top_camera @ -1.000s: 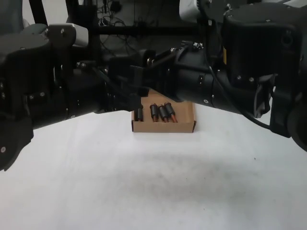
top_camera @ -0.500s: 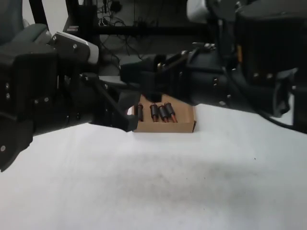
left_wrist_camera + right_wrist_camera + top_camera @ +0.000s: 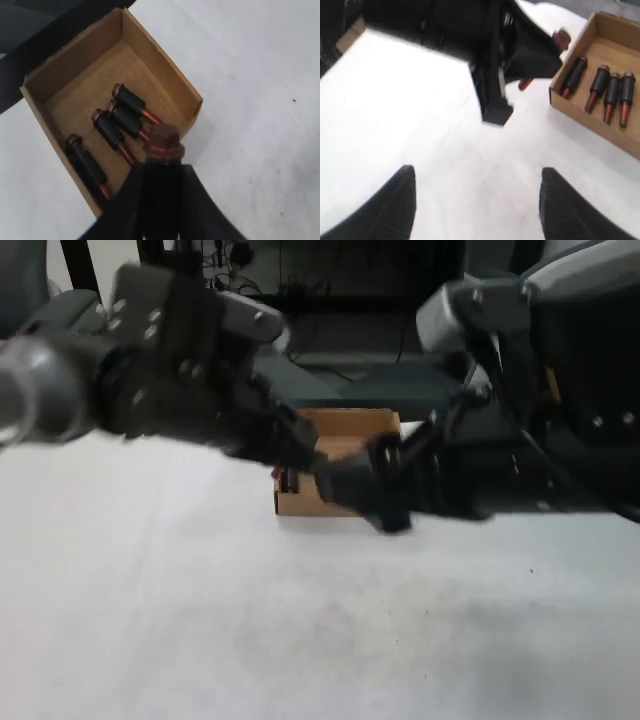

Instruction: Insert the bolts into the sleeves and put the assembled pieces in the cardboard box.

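Observation:
The cardboard box (image 3: pixel 162 62) lies open on the white bench, with several assembled bolt-and-sleeve pieces (image 3: pixel 129 106) side by side on its floor. My left gripper (image 3: pixel 162 167) is shut on another black sleeve with a copper bolt (image 3: pixel 164 142) through it, held just above and beside one box wall. In the right wrist view, that held bolt (image 3: pixel 561 36) pokes out of the left gripper (image 3: pixel 535 60) beside the box (image 3: pixel 600 117). My right gripper (image 3: pixel 478 170) hangs open over bare bench, apart from the box. In the high view both arms meet in front of the box (image 3: pixel 345 422).
The white bench (image 3: pixel 300 640) stretches free in front of the box. A dark frame with cables (image 3: pixel 330 280) stands behind the bench. The two arms crowd the space around the box.
The grippers were together above the box; now they have separated. The left arm has come down with the sleeved bolt, and the right arm has dropped lower in front of the box.

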You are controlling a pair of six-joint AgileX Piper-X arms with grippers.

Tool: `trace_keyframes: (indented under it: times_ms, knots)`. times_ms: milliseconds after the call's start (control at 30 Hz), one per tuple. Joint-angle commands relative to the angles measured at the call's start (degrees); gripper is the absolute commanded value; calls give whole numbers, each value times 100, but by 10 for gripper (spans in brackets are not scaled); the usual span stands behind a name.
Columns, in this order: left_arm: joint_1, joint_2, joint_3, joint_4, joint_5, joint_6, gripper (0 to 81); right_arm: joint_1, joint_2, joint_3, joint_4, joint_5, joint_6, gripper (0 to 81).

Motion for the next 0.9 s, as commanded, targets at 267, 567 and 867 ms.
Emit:
trace_keyframes:
  times_ms: [267,567,867]
  knots:
    - [-13,2003,-2978,1928,-239,57,17,-25,-81,-30,1205,12,-1651,700]
    - [-27,3035,-4479,2141,-296,-507,17,-25,-81,-30,1245,12,-2115,700]
    - [-26,3694,-5146,2772,-350,-585,17,-25,-81,-30,1245,-16,-2227,700]
